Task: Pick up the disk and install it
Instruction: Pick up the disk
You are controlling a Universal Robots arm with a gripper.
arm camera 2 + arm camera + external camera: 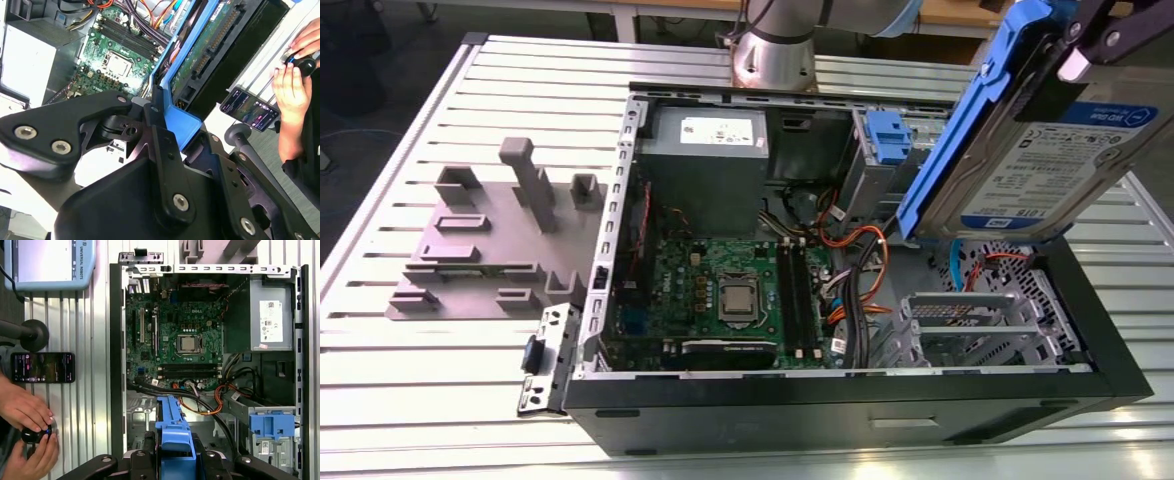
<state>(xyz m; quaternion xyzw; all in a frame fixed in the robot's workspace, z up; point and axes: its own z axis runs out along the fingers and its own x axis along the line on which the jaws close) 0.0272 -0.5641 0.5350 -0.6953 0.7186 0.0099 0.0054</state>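
The disk [1038,150] is a silver drive with a white-and-blue label and blue rails. It hangs tilted on edge above the exterior view's right part of the open computer case [854,400]. My gripper [1091,42] is shut on its upper end. In the second wrist view the disk's [202,52] green circuit side and blue rail run away from my gripper [162,117]. In the first wrist view its blue rail [172,427] sticks out from my gripper [174,462] over the drive cage beside the motherboard [175,335].
A grey slotted holder block [487,240] stands on the slatted table at the exterior view's left. Inside the case are a power supply [707,150], orange cables and a blue latch [271,425]. A person's hands [25,420], a phone [42,367] and a pendant [50,262] lie beside the case.
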